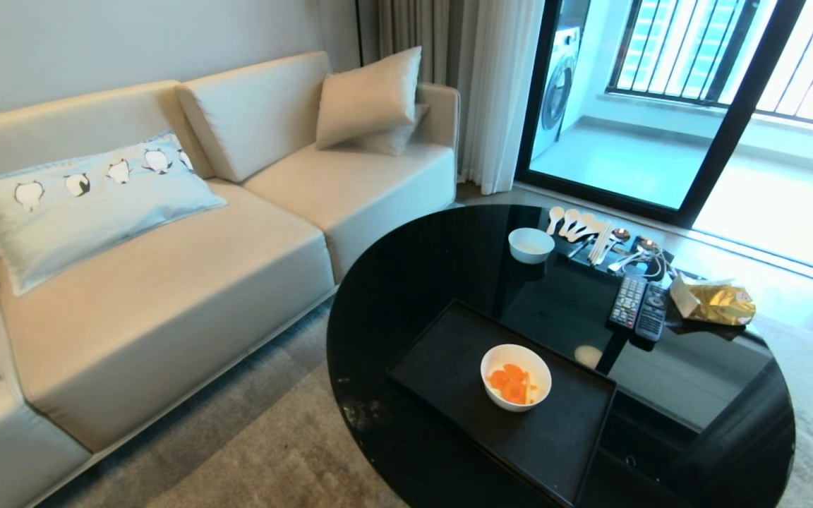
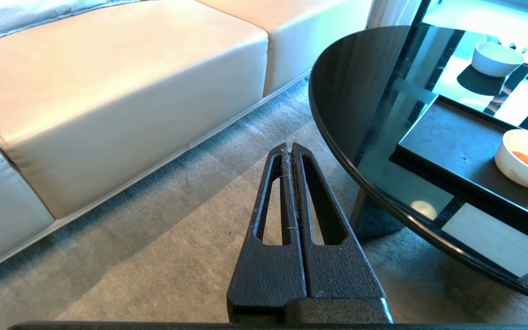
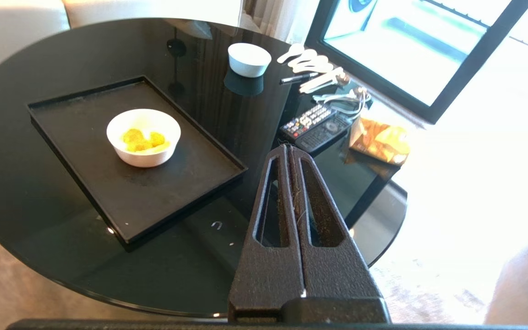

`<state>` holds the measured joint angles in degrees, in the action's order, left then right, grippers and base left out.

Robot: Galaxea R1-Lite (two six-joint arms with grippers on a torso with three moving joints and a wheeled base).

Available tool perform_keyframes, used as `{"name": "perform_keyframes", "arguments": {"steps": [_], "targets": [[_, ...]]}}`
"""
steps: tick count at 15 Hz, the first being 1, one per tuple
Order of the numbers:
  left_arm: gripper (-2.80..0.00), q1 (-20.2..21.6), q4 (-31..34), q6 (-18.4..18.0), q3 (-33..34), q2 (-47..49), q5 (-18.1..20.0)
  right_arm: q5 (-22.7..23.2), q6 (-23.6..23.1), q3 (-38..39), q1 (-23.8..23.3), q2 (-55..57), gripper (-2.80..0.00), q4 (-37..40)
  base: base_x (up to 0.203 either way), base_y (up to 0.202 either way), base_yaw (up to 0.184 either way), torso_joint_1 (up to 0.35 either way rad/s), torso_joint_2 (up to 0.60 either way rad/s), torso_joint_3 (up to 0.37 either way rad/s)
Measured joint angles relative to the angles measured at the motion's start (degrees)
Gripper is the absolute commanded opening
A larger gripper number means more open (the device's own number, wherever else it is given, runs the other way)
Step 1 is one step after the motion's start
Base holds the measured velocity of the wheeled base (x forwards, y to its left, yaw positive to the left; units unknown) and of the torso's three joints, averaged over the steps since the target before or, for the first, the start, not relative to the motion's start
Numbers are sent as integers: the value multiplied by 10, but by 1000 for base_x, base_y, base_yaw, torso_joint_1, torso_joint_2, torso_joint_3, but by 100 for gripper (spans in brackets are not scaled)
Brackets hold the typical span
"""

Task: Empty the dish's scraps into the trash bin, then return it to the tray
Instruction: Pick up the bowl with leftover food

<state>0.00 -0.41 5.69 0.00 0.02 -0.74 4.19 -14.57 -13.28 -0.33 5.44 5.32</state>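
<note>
Head view: you have nothing done yet, by my reading. The plain white glossy deep dish (image 1: 516, 377) sits upright on the matte black rectangular tray (image 1: 449, 353), toward its middle, with the orange carrot-like scraps (image 1: 509, 382) heaped inside. The tray rests on the glossy black round table (image 1: 413, 282). No trash bin shows in any view, so you will have to find it before tipping. Neither arm is in this view. Farther back on the table stand a smaller white bowl (image 1: 531, 244), a fan of pale spoons (image 1: 576, 222), two remote controls (image 1: 638, 305) and a crumpled gold snack bag (image 1: 720, 302). A cream sofa (image 1: 166, 282) with a penguin-print cushion (image 1: 82, 204) runs just beside the table; a glass balcony door (image 1: 625, 106) is behind.

Left wrist view: your left gripper (image 2: 288, 147) hangs over grey carpet (image 2: 154, 256) between the sofa and the table edge, jaws pressed together on nothing. It looks parked. The dish (image 2: 523, 160) shows at the frame's edge, well apart from it.

Right wrist view: your right gripper (image 3: 288, 149) is above the near part of the table, jaws closed and empty, with the dish (image 3: 144, 136) and its scraps (image 3: 142, 140) apart from it on the tray (image 3: 85, 110). Everything is left: grasp, carry, tip, return. The table is highly reflective, so judge the rim carefully.
</note>
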Motion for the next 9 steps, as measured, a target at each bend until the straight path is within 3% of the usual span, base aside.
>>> {"name": "perform_keyframes", "arguments": {"steps": [9], "targets": [[-280, 0, 0, 0, 0, 0, 0, 121, -138, -170, 3, 338, -280, -25, 0, 0, 0, 0, 0, 0]]}}
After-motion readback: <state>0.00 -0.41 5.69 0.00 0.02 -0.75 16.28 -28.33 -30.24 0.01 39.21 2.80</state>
